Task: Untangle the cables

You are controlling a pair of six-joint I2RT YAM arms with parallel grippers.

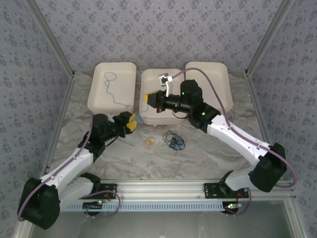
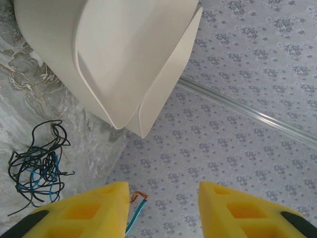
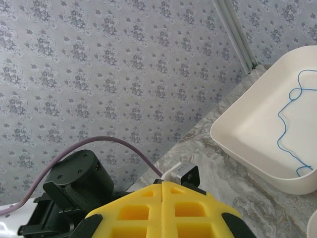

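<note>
L gripper (image 2: 163,196) jaws apart; blue cable end (image 2: 137,204) beside one finger, unpinched. R gripper (image 3: 163,196) pressed shut. Cable tangle (image 1: 174,140) on table (image 1: 124,156) btwn arms. Centre end btwn pads before closing; pull slow.

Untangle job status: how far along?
Done: one blue cable lies alone in the left tray. In hand: the left gripper, jaws open, has a teal cable end between its fingers, not clamped; the right gripper is shut. Left: the black-and-blue tangle and a tan coil beside it on the table.
</note>
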